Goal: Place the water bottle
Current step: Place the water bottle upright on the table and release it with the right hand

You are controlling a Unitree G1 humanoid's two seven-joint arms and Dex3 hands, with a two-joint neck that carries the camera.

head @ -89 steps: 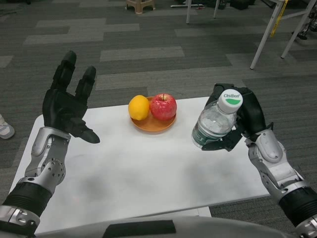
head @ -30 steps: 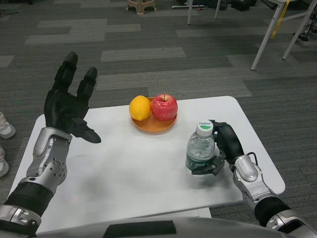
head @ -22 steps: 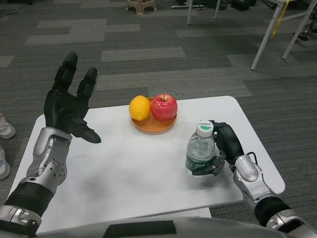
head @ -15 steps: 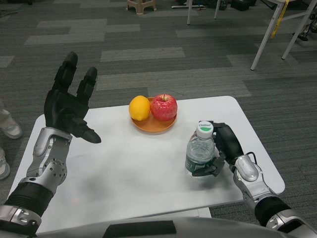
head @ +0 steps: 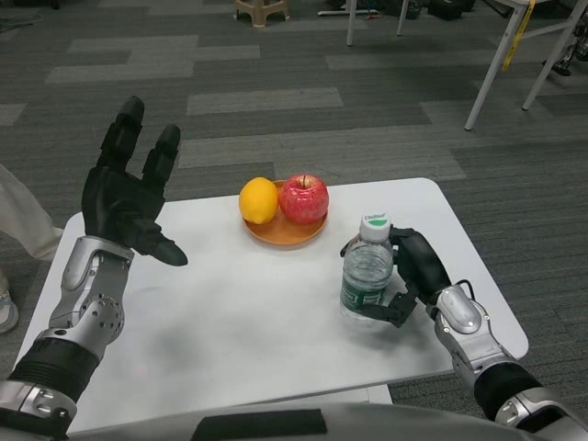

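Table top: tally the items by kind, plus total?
Water bottle: 1, upright, in the right hand
Lemon: 1
Apple: 1
Plate: 1, holding both fruits
Total: 4

fruit plate (head: 283, 231) behind, table (head: 239, 312) centre seemingly open

A white tabletop (head: 230, 322) over grey carpet (head: 276, 83) patterned in lighter grey blocks. A clear water bottle (head: 366, 273) with green label and white cap. Yellow lemon (head: 258, 200) and red apple (head: 304, 198) on an orange-brown plate (head: 280, 232). Black hands, silver forearms.
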